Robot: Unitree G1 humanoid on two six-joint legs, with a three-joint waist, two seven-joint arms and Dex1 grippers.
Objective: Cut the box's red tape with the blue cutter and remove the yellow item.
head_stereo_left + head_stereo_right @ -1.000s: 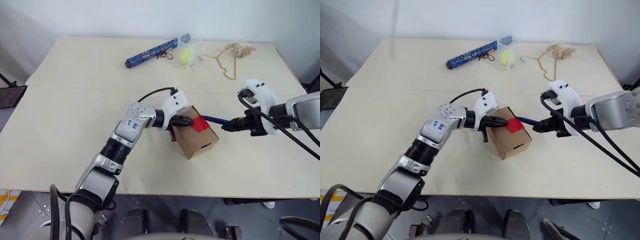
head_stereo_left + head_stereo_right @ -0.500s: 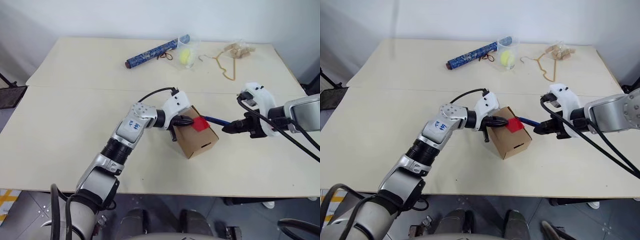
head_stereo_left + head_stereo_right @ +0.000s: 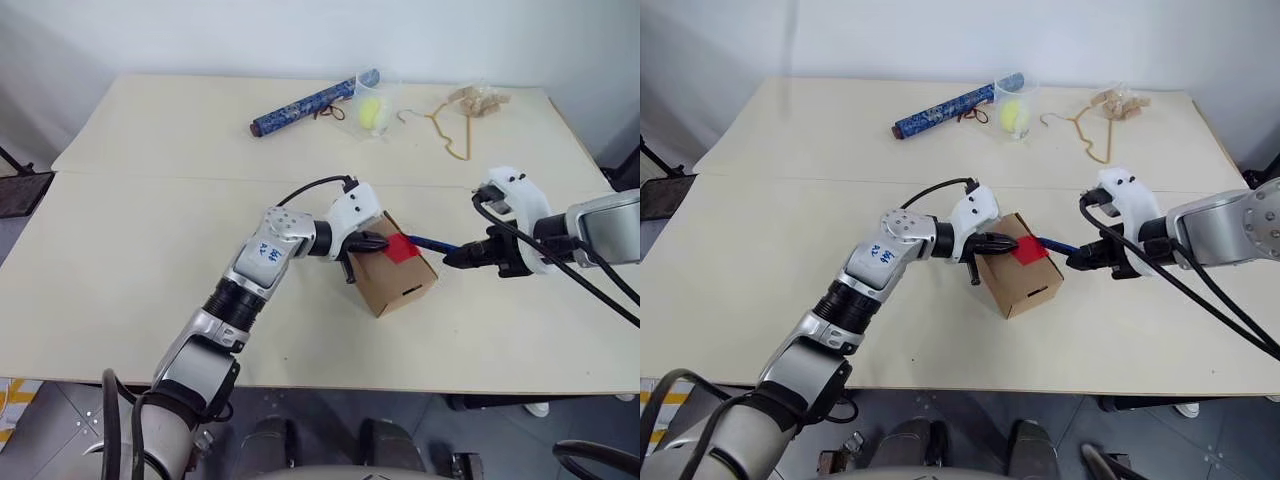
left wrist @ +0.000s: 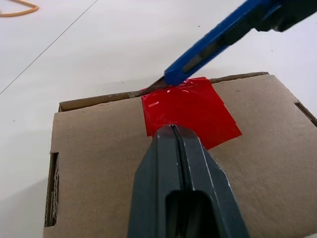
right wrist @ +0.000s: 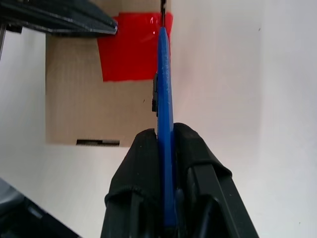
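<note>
Left eye: small brown cardboard box (image 3: 395,272) mid-table. Left wrist: left gripper (image 4: 172,130), fingers pressed together, on square red tape (image 4: 188,110). Right wrist: right gripper (image 5: 166,144) clamps slim blue cutter (image 5: 165,89), tip at tape's edge.

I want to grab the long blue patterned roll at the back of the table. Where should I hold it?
Take the blue patterned roll around its middle, coming straight down from above. It lies flat and slanted, with bare table on both long sides, so fingers fit across its thin body. Its upper end sits close to the clear cup.
</note>
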